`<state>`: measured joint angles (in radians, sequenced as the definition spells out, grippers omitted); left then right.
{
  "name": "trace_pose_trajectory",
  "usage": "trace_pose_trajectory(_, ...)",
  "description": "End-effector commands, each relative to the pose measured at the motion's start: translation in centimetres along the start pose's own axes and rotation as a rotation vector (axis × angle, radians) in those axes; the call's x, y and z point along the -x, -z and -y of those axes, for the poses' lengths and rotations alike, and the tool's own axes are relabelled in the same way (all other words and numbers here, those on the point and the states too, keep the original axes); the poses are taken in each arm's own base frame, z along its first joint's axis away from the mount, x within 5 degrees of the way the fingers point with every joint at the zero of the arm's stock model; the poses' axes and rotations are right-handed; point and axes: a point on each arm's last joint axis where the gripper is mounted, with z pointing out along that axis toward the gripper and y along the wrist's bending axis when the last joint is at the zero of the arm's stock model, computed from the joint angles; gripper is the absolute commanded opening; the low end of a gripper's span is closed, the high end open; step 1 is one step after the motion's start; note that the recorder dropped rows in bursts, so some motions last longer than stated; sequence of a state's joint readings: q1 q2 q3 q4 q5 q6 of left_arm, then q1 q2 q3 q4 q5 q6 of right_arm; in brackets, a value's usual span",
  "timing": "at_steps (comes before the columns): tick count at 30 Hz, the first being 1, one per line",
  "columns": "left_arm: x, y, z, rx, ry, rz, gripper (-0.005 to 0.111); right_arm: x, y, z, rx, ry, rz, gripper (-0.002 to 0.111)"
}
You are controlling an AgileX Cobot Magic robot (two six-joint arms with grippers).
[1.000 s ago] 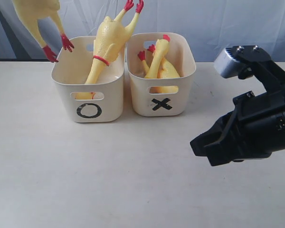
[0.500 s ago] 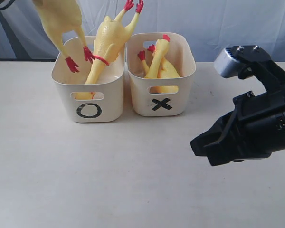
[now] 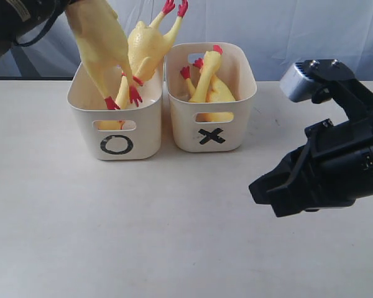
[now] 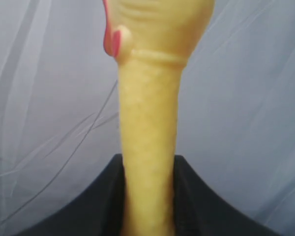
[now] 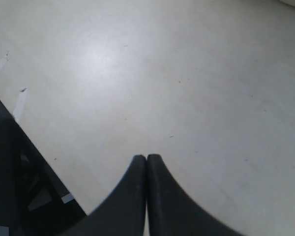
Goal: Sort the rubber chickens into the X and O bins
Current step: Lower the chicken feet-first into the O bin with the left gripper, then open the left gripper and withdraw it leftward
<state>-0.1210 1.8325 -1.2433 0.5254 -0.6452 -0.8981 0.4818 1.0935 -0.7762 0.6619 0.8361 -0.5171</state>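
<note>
Lowering into O: the left gripper [image 4: 147,211] clamps a large rubber chicken [image 3: 102,43] by the neck at the upper left of the frame, its red feet dangling inside the O bin [image 3: 87,133].
A second large chicken [image 3: 146,49] stands head-down in that bin, feet up; two smaller chickens [image 3: 208,87] lie in the X bin [image 3: 239,118], just beside it on the right; the right gripper [image 5: 146,169] hangs at the lower right over the table [image 3: 143,236], jaws pressed together, holding nothing.
</note>
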Motion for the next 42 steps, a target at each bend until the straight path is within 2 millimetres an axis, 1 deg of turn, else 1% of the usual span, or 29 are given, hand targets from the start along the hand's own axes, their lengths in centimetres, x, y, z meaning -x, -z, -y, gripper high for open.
trace_pose_trajectory(1, -0.9, -0.3, -0.1, -0.036, 0.007, -0.023, 0.000, 0.0, 0.0, 0.1, -0.004, 0.001, 0.008, -0.001)
trace_pose_trajectory(11, -3.6, -0.8, -0.9, -0.057, 0.024, -0.143, 0.000, 0.0, 0.0, 0.1, -0.004, 0.001, 0.008, -0.001)
trace_pose_trajectory(17, -4.3, -0.9, -1.1, -0.067, 0.039, -0.158, 0.000, 0.0, 0.0, 0.1, -0.004, 0.001, 0.008, -0.001)
trace_pose_trajectory(27, -6.9, -1.2, -2.0, -0.082, 0.058, -0.269, 0.000, 0.0, 0.0, 0.1, -0.004, 0.001, 0.008, -0.001)
trace_pose_trajectory(29, -7.5, -1.2, -2.3, -0.067, 0.068, -0.298, 0.007, 0.0, 0.0, 0.1, -0.004, 0.001, 0.008, -0.001)
trace_pose_trajectory(31, -8.1, -1.2, -2.5, -0.062, 0.073, -0.323, 0.021, 0.0, 0.0, 0.1, -0.004, 0.001, 0.008, -0.001)
trace_pose_trajectory(34, -8.2, -1.2, -2.5, -0.062, 0.070, -0.332, 0.042, 0.0, 0.0, 0.1, -0.004, 0.001, 0.008, -0.001)
trace_pose_trajectory(36, -8.2, -1.2, -2.5, -0.062, 0.070, -0.332, 0.049, 0.0, 0.0, 0.1, -0.004, 0.001, 0.008, -0.001)
trace_pose_trajectory(38, -8.2, -1.2, -2.5, -0.062, 0.070, -0.332, 0.053, 0.0, 0.0, 0.1, -0.004, 0.001, 0.008, -0.001)
trace_pose_trajectory(42, -8.1, -1.2, -2.5, -0.070, 0.075, -0.325, 0.056, 0.0, 0.0, 0.1, -0.004, 0.001, 0.008, -0.001)
